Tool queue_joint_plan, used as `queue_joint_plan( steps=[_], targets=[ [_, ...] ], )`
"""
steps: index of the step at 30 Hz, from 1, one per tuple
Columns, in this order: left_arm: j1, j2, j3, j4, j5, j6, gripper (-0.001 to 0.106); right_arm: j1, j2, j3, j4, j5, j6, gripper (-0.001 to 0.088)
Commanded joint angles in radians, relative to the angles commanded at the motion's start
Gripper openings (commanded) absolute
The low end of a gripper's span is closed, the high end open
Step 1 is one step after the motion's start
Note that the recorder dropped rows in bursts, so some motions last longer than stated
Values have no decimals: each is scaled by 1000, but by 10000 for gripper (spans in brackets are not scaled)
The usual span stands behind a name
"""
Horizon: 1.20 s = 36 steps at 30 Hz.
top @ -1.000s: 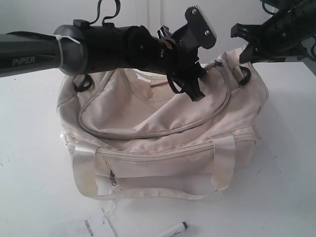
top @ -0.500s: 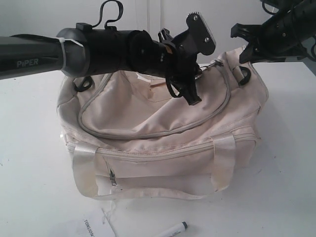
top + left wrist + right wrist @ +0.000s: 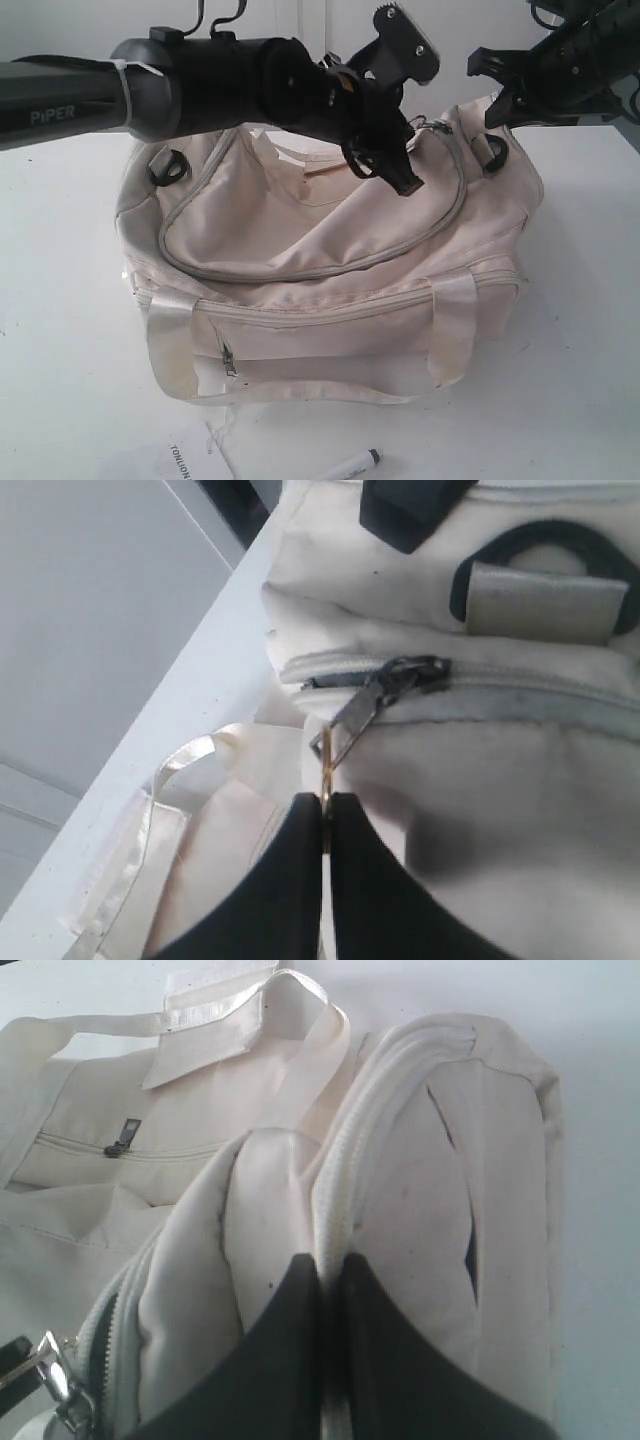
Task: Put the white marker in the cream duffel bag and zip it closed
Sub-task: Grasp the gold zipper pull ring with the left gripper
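Note:
The cream duffel bag sits mid-table. Its curved top zipper lies along the front, and the slider is near the bag's right end. My left gripper reaches across from the left and is shut on the zipper pull, just short of the slider. At the bag's right end my right gripper is shut on a ridge of bag fabric beside the zipper. The white marker with its dark cap lies on the table in front of the bag.
A white paper tag with print lies on the table left of the marker. Shiny strap handles hang over the bag's front, above a front zip pocket. Black rings sit at both bag ends. The left arm spans the bag's back.
My left gripper has tilted a little in place, still holding the zipper pull. The right gripper and the marker have not moved.

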Motion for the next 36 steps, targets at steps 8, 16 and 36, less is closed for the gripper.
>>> queue_joint_plan(
  steps=[8, 16, 36],
  targets=[
    [0, 0, -95, -160, 157, 5, 0, 0, 0, 0, 0, 0, 0, 0],
    [0, 0, -129, -288, 196, 5, 0, 0, 0, 0, 0, 0, 0, 0],
    [0, 0, -129, -340, 388, 130, 0, 0, 0, 0, 0, 0, 0, 0]
  ],
)
